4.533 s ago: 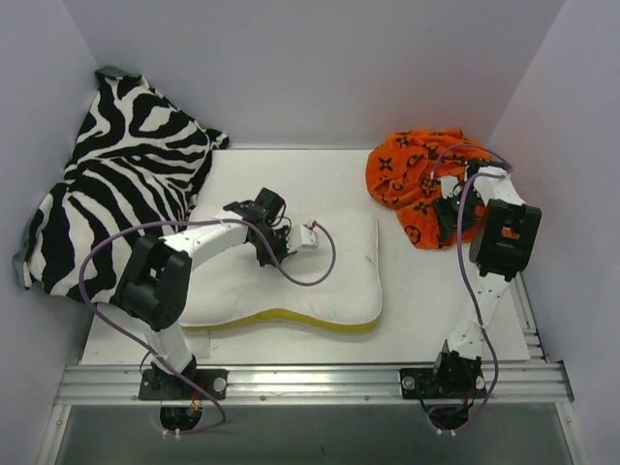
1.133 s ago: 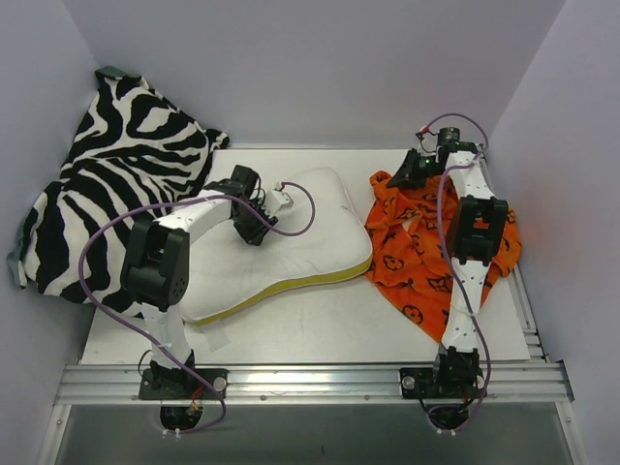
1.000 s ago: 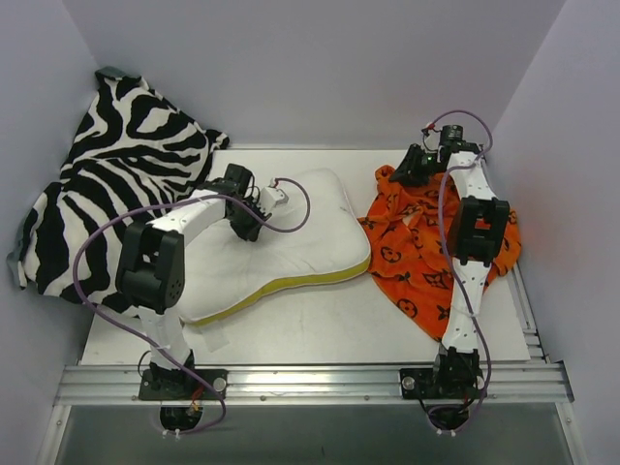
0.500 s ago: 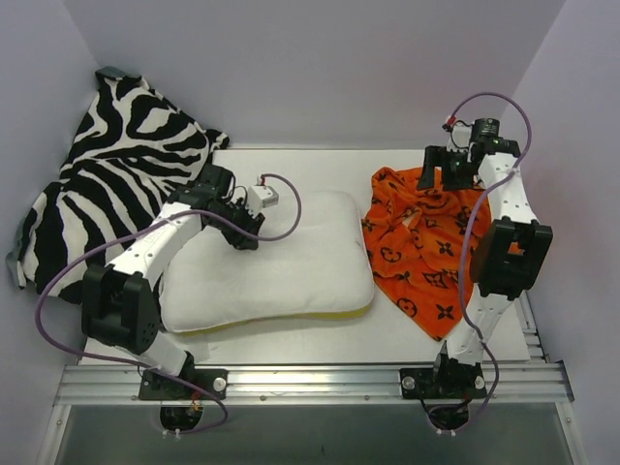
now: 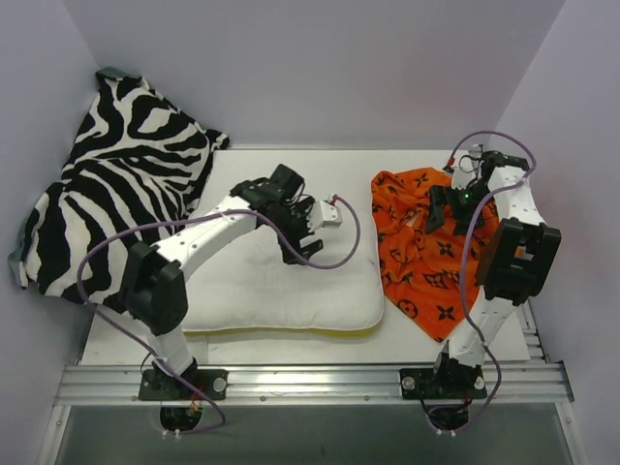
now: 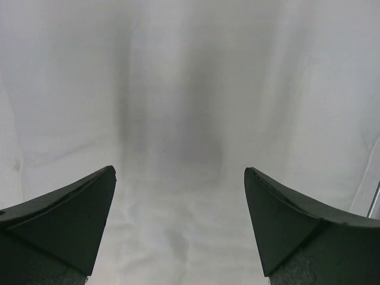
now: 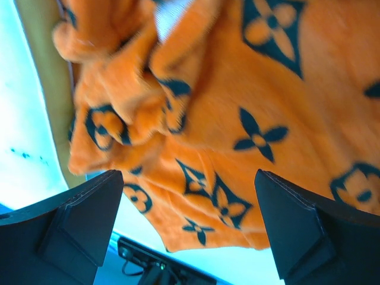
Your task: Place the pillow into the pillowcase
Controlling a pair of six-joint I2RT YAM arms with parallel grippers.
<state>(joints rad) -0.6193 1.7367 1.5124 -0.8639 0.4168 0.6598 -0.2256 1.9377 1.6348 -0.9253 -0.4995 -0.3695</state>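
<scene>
- Lower centre: white pillow (image 5: 281, 291) lies flat on the desk (image 5: 329, 170).
- Above it, the left gripper (image 6: 179, 172) hangs wide open, empty.
- Right: orange pillowcase (image 5: 426, 262) spread beside the pillow; right gripper (image 7: 189, 173) above it, open, empty.
- Upper left: zebra cloth (image 5: 116, 184).

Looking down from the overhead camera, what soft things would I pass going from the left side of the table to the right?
zebra-striped cloth → pillow → pillowcase
</scene>
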